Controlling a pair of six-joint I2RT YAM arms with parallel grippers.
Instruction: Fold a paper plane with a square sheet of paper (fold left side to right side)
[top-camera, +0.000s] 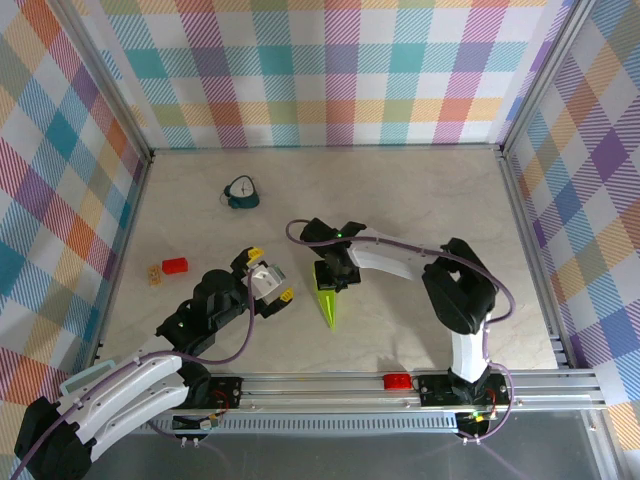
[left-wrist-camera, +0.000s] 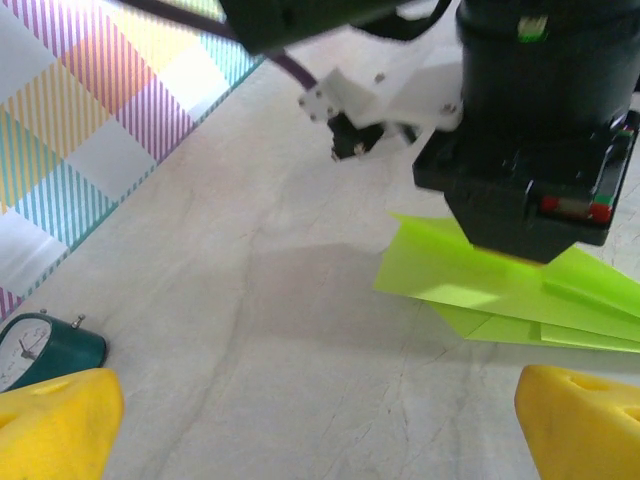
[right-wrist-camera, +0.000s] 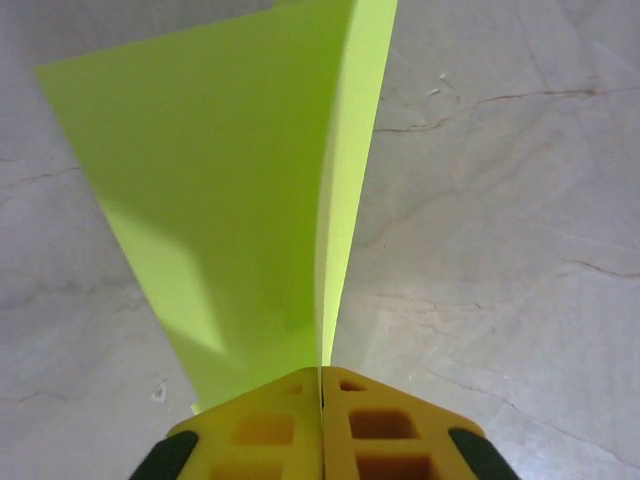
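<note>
The paper plane (right-wrist-camera: 220, 200) is pinched by the closed right gripper (right-wrist-camera: 320, 385). The left gripper (top-camera: 270, 277) is spread wide, empty.

The left arm stretches low from the table's near-left corner toward the middle, the left gripper (top-camera: 271, 275) with its jaws spread wide. The right arm rises from the near edge, bends at the elbow and reaches leftward; the right gripper (right-wrist-camera: 320, 400) points down, its fingers pressed together on the paper plane (right-wrist-camera: 220, 200).
</note>
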